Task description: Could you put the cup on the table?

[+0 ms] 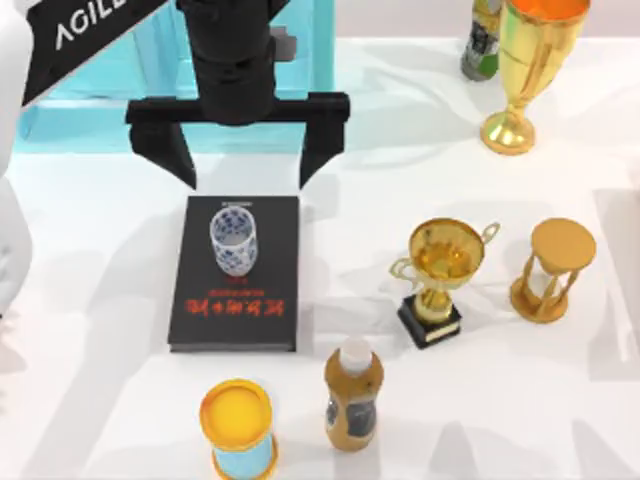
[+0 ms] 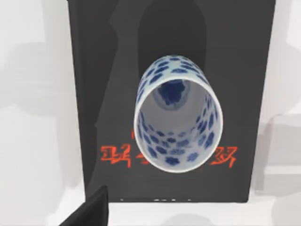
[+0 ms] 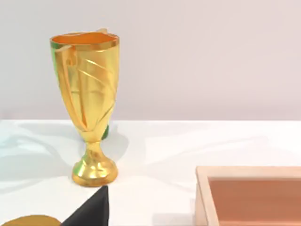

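Table (image 1: 100, 250): white top, carrying everything below.

Cabinet (image 1: 90, 95): turquoise, at 11 o'clock of the top view, partly behind the left arm.

Book (image 1: 238, 300): black with red lettering, lying flat just left of centre. In the left wrist view the book (image 2: 94, 70) lies under the cup, red characters (image 2: 117, 155) near its lower edge.

Left gripper (image 1: 245, 155): black, hanging over the far edge of the book, at 12 o'clock from the cup. Fingers (image 1: 172, 150) spread wide apart, holding nothing. One dark fingertip (image 2: 91, 212) shows in the left wrist view.

Tall trophy (image 1: 525, 70): gold, at 1 o'clock, a dark bottle (image 1: 482, 40) just beside it. The right wrist view shows this trophy (image 3: 89, 108) upright on the table, with a wooden tray rim (image 3: 207, 197) nearby and a black fingertip (image 3: 91, 209) of the right gripper; whether those fingers are apart or together, cannot tell.

Small trophy (image 1: 440, 275): gold on a black base, at 3 o'clock from the book.

Hourglass (image 1: 555, 270): wooden, just right of the small trophy.

Brown bottle (image 1: 352, 395): white cap, at 6 o'clock, near the book's front right corner.

Can (image 1: 238, 430): light blue, yellow lid, at 7 o'clock, left of the brown bottle.

Cup (image 1: 233, 241): white with blue flowers, upright on the book's far half, mouth open upward, not on the table. Left wrist view looks down into the cup (image 2: 178, 113).
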You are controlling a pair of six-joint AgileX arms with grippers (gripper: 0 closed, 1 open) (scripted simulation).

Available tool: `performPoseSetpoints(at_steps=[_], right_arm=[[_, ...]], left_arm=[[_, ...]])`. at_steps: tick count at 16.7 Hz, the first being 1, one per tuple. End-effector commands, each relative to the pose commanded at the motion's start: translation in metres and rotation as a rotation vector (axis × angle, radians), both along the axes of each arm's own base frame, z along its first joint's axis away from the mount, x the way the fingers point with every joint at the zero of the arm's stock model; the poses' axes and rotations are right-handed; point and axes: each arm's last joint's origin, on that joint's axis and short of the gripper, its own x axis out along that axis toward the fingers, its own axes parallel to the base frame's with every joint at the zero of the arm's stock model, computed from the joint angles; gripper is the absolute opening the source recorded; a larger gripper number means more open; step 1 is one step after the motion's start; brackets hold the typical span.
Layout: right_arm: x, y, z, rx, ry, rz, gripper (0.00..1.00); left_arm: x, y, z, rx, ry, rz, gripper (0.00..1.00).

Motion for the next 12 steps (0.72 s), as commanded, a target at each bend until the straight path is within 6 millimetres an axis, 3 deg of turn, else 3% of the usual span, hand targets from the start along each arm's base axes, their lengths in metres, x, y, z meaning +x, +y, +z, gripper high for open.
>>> performPoseSetpoints(at_steps=[7, 12], right_arm=[[0.0, 0.0, 0.0, 0.0, 0.0, 0.0, 1.0], [0.0, 0.0, 0.0, 0.0, 0.0, 0.0, 1.0]], left_arm=[[0.0, -0.001, -0.079, 0.0, -0.001, 0.0, 1.0], [-0.002, 0.0, -0.09, 0.001, 0.001, 0.0, 1.0]])
